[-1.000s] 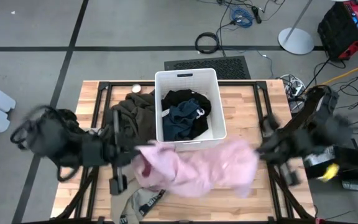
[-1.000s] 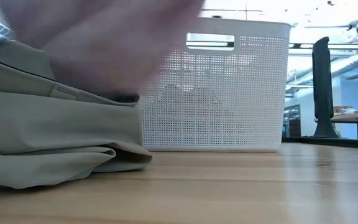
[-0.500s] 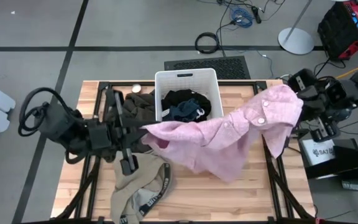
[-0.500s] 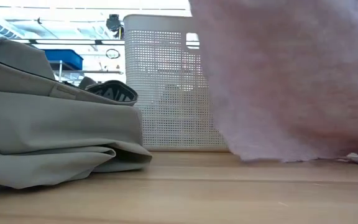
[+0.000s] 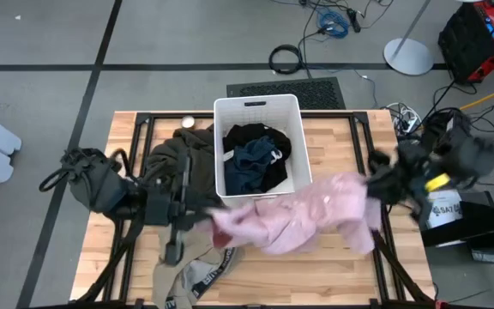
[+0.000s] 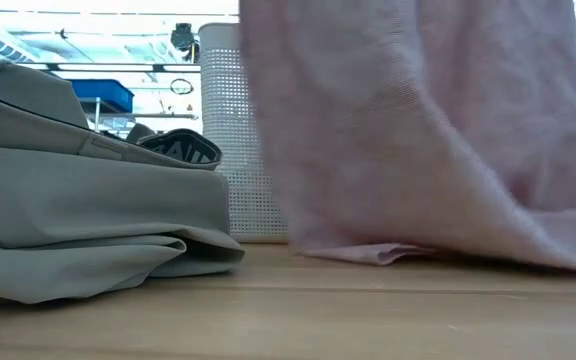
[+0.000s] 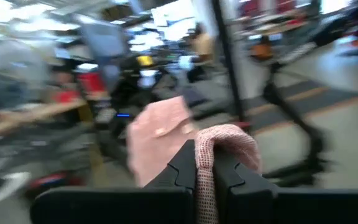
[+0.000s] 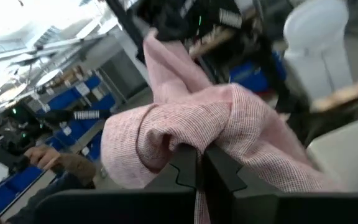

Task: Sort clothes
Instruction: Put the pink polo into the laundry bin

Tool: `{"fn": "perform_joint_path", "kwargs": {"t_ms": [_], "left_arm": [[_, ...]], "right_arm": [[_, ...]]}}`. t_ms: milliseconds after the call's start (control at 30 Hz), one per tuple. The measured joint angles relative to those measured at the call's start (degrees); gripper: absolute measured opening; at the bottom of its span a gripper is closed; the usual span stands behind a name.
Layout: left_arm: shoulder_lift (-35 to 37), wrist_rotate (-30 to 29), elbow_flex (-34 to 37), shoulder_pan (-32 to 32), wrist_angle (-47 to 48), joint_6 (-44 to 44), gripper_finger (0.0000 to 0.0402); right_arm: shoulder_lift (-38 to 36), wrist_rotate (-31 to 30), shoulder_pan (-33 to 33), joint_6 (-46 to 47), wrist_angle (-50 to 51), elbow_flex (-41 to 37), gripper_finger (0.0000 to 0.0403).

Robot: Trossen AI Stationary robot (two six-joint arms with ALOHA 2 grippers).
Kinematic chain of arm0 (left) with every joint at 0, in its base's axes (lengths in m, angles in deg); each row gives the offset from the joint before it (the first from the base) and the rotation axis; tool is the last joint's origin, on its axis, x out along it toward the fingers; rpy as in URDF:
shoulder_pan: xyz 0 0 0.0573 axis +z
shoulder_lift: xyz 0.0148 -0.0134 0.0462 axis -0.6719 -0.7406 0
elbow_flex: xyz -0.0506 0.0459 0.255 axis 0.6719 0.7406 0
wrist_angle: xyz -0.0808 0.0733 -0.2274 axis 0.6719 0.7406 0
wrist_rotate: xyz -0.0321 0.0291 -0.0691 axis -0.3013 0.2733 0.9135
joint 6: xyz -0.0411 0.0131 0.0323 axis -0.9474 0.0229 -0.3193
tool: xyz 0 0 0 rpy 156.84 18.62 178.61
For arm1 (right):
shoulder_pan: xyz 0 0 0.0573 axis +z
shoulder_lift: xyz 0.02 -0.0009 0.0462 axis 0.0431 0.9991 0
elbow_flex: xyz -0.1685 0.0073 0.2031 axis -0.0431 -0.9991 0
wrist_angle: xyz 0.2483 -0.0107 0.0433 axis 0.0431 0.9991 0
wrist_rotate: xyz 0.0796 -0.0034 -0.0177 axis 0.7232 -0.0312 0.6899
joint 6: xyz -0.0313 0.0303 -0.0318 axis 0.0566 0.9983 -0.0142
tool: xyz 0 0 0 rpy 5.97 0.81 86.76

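A pale pink shirt (image 5: pixel 294 219) hangs stretched between my two grippers, just in front of the white bin (image 5: pixel 260 105). My left gripper (image 5: pixel 202 220) is shut on its left end and my right gripper (image 5: pixel 376 184) on its right end. In the low view the shirt (image 6: pixel 418 130) hangs like a curtain, its hem (image 6: pixel 388 252) on the tabletop. Black (image 5: pixel 251 135) and navy-teal (image 5: pixel 251 163) garments lie in the bin. A dark olive garment (image 5: pixel 183 156) lies left of the bin. A beige garment with a lettered waistband (image 5: pixel 197 276) lies at the near edge. My left gripper pinches a fold of the pink shirt (image 7: pixel 219 140) between its two fingers, pointing level. The cloth loops over the fingertips, and the rest hangs away toward the other arm. My right gripper pinches a bunched fold of several layers (image 8: pixel 191 134) between its two fingers, pointing level. The shirt sags between both holds, its lower edge on the table.
The beige garment (image 6: pixel 78 230) fills the left of the low view, in front of the bin's perforated wall (image 6: pixel 223 130). Bare wood (image 5: pixel 333 257) lies near the front right of the table. The black arm frames stand at both table sides.
Both grippers flung the pink shirt up and spread it wide, the right one swinging toward the far right corner. They have since come back down and nearer the front edge. The shirt has dropped from raised and spread to sagging, its hem on the table.
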Motion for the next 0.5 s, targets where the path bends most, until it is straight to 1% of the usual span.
{"fn": "perform_joint_path", "kwargs": {"t_ms": [67,133,233,367,433,500], "left_arm": [[-0.29,3.98,0.0,-1.13,1.84,-3.66,0.0015],[-0.73,5.83,0.0,-3.05,4.3,-6.63,0.0013],[-2.25,5.95,0.0,-6.65,7.23,-7.62,0.001],[-5.01,5.79,0.02,-11.23,7.7,-7.64,0.0009],[-6.42,5.12,0.02,-13.21,7.66,-7.64,0.0009],[-7.96,2.77,0.02,-14.95,7.59,-7.66,0.0008]], "right_arm": [[3.29,0.1,1.18,3.6,-0.45,0.0,0.0002],[7.13,0.11,2.66,7.77,-0.3,-0.03,0.0002],[12.64,0.01,5.49,14.62,0.25,-0.07,0.0002],[19.33,-0.87,9.54,21.1,-0.98,-0.07,0.0002],[22.46,-3.91,11.86,21.96,-1.78,-0.07,0.0002],[25.19,-8.64,13.62,21.08,-4.99,-0.08,0.0002]]}}
